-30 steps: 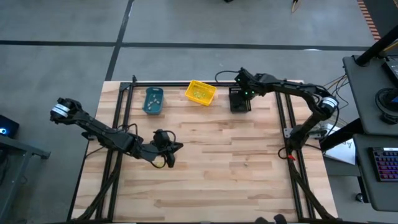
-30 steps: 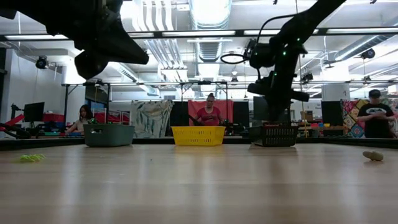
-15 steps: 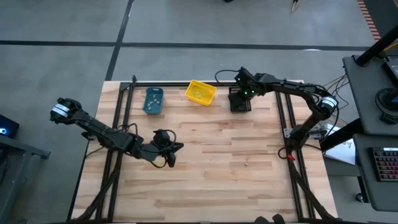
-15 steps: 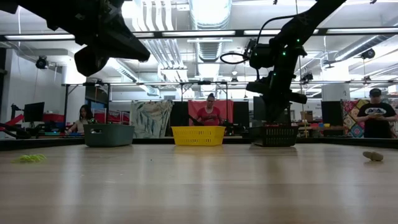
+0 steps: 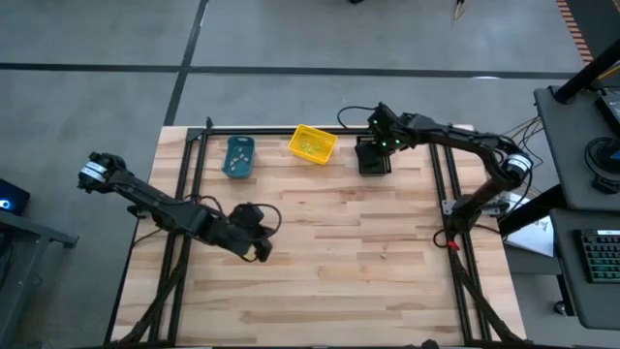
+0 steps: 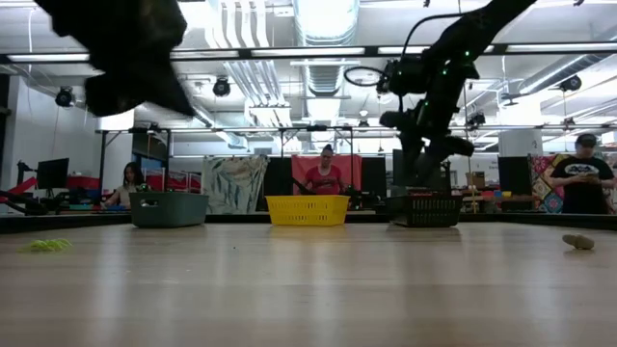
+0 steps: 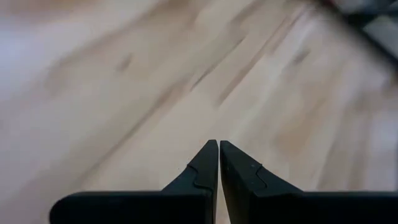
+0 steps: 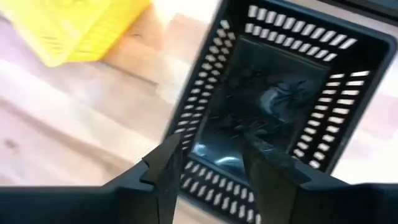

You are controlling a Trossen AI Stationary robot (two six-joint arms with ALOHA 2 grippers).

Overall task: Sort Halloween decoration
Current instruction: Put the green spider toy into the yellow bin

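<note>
since a second ago the right gripper [image 8: 208, 163] has spread its fingers while hanging over the black bin [image 5: 373, 158], and the left arm has pulled back a bit from mid-table toward its own side.

so right now the right gripper's jaws stand apart directly above that bin, with nothing visible between them. looking down past them in the right wrist view you can see dark spidery shapes [image 8: 249, 127] lying on the bin floor, so my read is it just dropped a black trinket in there with the rest. makes sense why it's parked that high over the bin: clear of the walls, straight drop.

left gripper [image 7: 217, 165] has its fingertips pressed together with nothing between them, hovering over bare wood on the left half of the table [image 5: 387, 262]. looks like it's just between moves.

the bins sit in a row along the far edge: teal bin [image 5: 238, 156], yellow bin [image 5: 312, 143] with pale-green bits in it, then the black one. looks like colour sorting, one bin per colour.

still out on the table from the low view: a yellow-green trinket [image 6: 46, 245] at one side and a small tan one [image 6: 578, 241] at the other. so the job isn't finished, i'd guess those are next.
</note>
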